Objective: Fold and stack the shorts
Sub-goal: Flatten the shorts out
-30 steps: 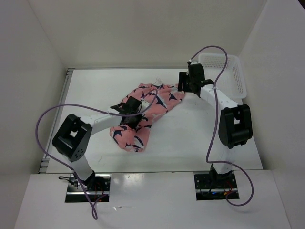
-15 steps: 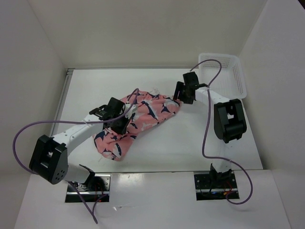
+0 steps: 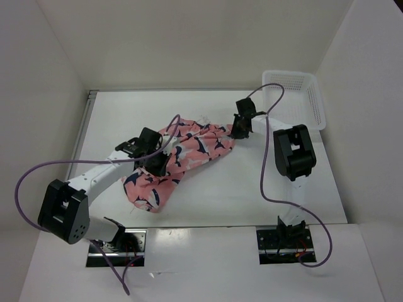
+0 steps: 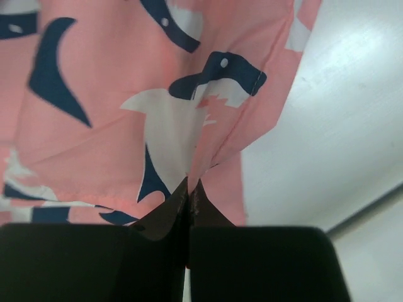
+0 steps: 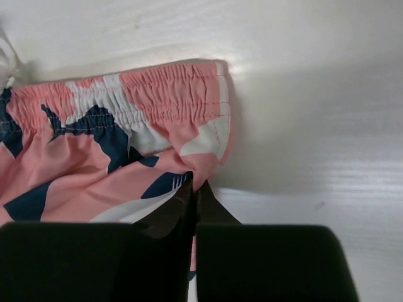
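Note:
The salmon-pink shorts with navy-and-white whale shapes lie crumpled across the middle of the table, running from lower left to upper right. My left gripper is shut on a fold of the cloth near the leg end; in the left wrist view the fingertips pinch the pink fabric. My right gripper is shut on the shorts' right end. The right wrist view shows its jaws closed on cloth just below the gathered elastic waistband.
A white mesh basket stands at the back right corner, just behind the right arm. White walls enclose the table on the left, back and right. Purple cables loop off both arms.
The right gripper has gone from open to shut on the waistband corner. The left arm swung up and left a second ago, dragging the shorts' lower end leftward.

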### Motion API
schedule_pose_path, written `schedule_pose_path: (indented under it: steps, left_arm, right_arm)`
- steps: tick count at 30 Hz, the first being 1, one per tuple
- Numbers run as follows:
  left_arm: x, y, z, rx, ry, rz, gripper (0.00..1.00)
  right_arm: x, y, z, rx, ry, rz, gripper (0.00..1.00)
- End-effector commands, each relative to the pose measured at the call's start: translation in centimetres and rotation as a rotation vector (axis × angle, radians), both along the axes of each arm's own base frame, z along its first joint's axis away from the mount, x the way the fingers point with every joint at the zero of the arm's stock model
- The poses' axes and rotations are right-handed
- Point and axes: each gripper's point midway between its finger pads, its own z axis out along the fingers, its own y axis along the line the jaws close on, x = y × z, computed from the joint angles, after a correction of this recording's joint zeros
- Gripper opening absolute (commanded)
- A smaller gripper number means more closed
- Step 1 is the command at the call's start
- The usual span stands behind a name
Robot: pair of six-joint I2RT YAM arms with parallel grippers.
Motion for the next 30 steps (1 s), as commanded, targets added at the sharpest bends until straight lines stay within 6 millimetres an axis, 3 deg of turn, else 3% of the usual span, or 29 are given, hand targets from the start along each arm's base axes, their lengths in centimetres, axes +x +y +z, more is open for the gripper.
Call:
schedule_pose_path:
  steps: [1,2,3,4,5,7,8,9,10,11,12,14,16,17,18,19,20,21,22,23,24,25,26,27,28,30]
  left_arm:
    - [4.9,2.1,1.7,-0.005,-0.133,0.118,0.00]
    - [7.3,3.0,1.7,0.009,-0.166,0.170,0.00]
    - [10.3,4.3,2.9,0.009,-0.231,0.229,0.00]
    - [16.8,7.3,9.1,-0.023,-0.429,0.352,0.00]
    - [20.3,8.9,10.8,-0.031,-0.484,0.400,0.00]
    - [25.1,11.9,18.6,-0.066,-0.659,0.473,0.00]
    - [27.9,13.8,27.7,-0.110,-0.845,0.505,0.00]
    - [28.3,14.3,31.9,-0.133,-0.923,0.506,0.00]
    - [28.5,14.4,34.6,-0.153,-0.962,0.494,0.00]
    - [28.0,14.6,38.2,-0.173,-1.027,0.487,0.00]
    - [26.1,14.4,43.4,-0.202,-1.117,0.471,0.00]
    - [24.2,13.8,45.8,-0.223,-1.144,0.443,0.00]
    - [22.2,13.6,44.7,-0.214,-1.084,0.439,0.00]
    - [21.7,13.4,43.5,-0.215,-1.049,0.429,0.00]
    - [19.4,12.5,43.7,-0.225,-1.046,0.412,0.00]
    - [18.9,12.1,42.1,-0.218,-1.019,0.413,0.00]
    - [19.2,11.8,36.0,-0.184,-0.887,0.420,0.00]
    - [17.3,11.1,35.5,-0.183,-0.878,0.411,0.00]
    - [16.4,10.8,33.0,-0.167,-0.820,0.409,0.00]
    - [15.5,10.7,26.9,-0.119,-0.687,0.415,0.00]
    - [13.5,10.1,25.8,-0.113,-0.675,0.403,0.00]
    - [12.3,10.0,23.3,-0.092,-0.628,0.401,0.00]
    - [10.8,9.9,20.5,-0.065,-0.572,0.397,0.00]
    - [8.8,9.7,19.4,-0.051,-0.569,0.388,0.00]
    - [6.6,9.6,14.0,-0.012,-0.452,0.371,0.01]
    - [3.3,9.7,11.1,0.016,-0.385,0.350,0.01]
  right_arm:
    - [4.6,2.0,3.6,0.042,-0.135,0.031,0.00]
    - [7.3,3.5,7.5,0.078,-0.233,0.047,0.00]
    - [8.9,4.0,10.5,0.097,-0.302,0.048,0.00]
    - [10.2,4.9,12.9,0.115,-0.361,0.057,0.00]
    - [12.9,5.5,19.9,0.149,-0.517,0.047,0.00]
    - [14.4,5.6,28.0,0.167,-0.697,0.009,0.00]
    - [14.6,5.2,35.7,0.201,-0.855,-0.020,0.00]
    - [14.3,4.5,39.3,0.198,-0.934,-0.043,0.00]
    - [13.6,4.7,42.5,0.209,-1.001,-0.040,0.00]
    - [11.7,3.8,48.0,0.231,-1.113,-0.052,0.00]
    - [10.4,3.8,49.8,0.214,-1.148,-0.041,0.00]
    - [7.4,3.2,52.7,0.205,-1.191,-0.025,0.00]
    - [5.7,4.2,52.0,0.207,-1.158,0.073,0.00]
    - [4.7,4.3,49.9,0.202,-1.098,0.103,0.00]
    - [4.1,4.5,48.4,0.189,-1.065,0.140,0.00]
    - [4.2,5.5,43.2,0.175,-0.951,0.202,0.00]
    - [3.6,5.6,41.7,0.168,-0.923,0.228,0.00]
    - [1.9,6.1,41.2,0.168,-0.913,0.281,0.00]
    - [1.5,6.2,35.8,0.145,-0.802,0.309,0.00]
    - [0.6,6.1,33.7,0.136,-0.759,0.331,0.00]
    - [-0.9,5.7,33.1,0.128,-0.749,0.347,0.00]
    - [-2.4,5.5,27.6,0.090,-0.644,0.406,0.00]
    - [-3.5,5.1,25.6,0.070,-0.609,0.437,0.00]
    - [-5.0,4.7,24.7,0.060,-0.597,0.457,0.00]
    - [-6.9,4.2,20.2,0.038,-0.509,0.505,0.00]
    - [-10.6,5.0,16.9,0.080,-0.418,0.628,0.02]
